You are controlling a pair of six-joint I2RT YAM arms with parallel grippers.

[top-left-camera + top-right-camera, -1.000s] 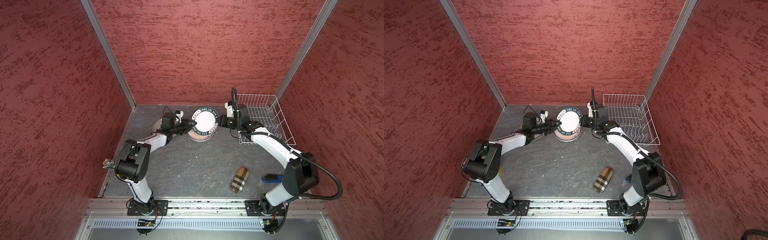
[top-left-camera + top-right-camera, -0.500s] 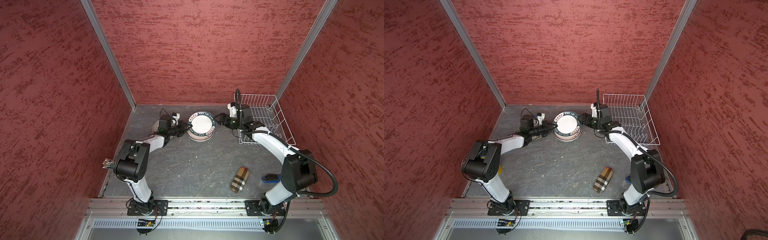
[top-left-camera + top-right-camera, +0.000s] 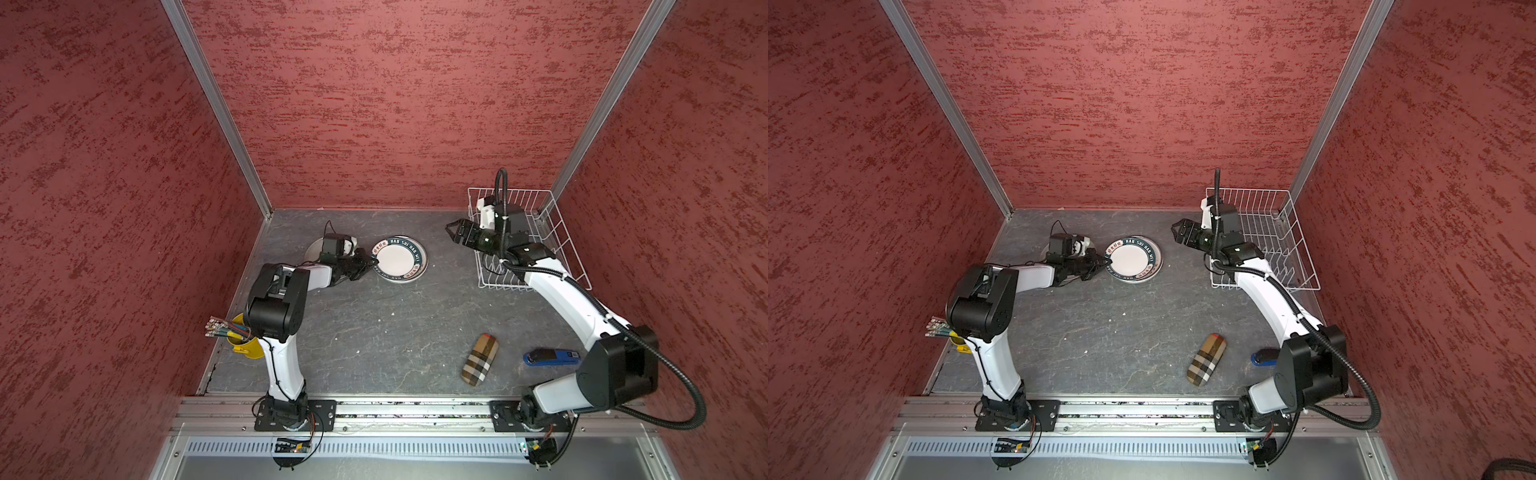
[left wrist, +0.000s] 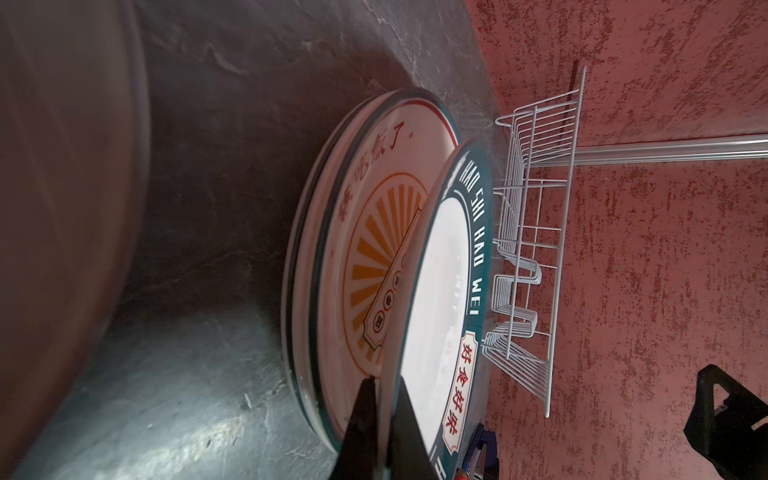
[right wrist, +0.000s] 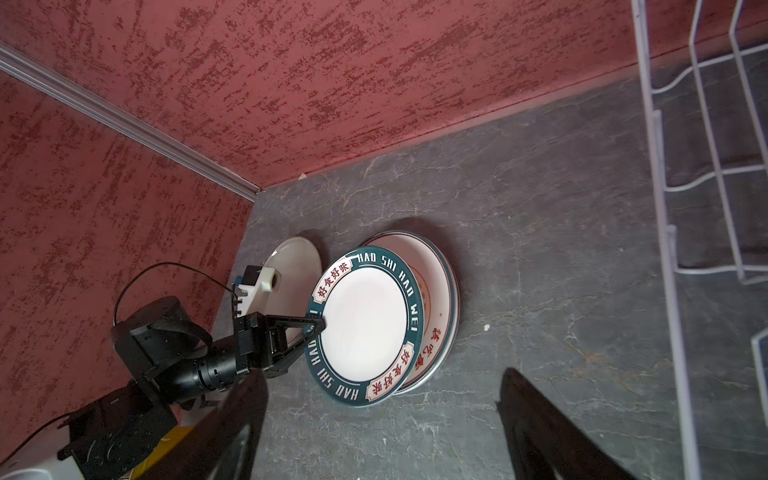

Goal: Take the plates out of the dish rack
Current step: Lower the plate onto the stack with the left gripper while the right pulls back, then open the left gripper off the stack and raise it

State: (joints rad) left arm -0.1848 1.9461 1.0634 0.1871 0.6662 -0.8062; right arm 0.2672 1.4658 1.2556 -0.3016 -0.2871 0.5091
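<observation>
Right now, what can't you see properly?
- Plates under the lettered plate: it covers them in both top views; their number is unclear.
- Pale plate: mostly behind the left arm in both top views.
- Blue object: half hidden by the right arm in a top view.
- Dish rack floor: partly behind that arm.

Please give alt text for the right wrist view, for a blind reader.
The left gripper grips the rim of a teal-rimmed plate atop stacked plates on a grey table. A pale plate and wire dish rack flank them.
</observation>
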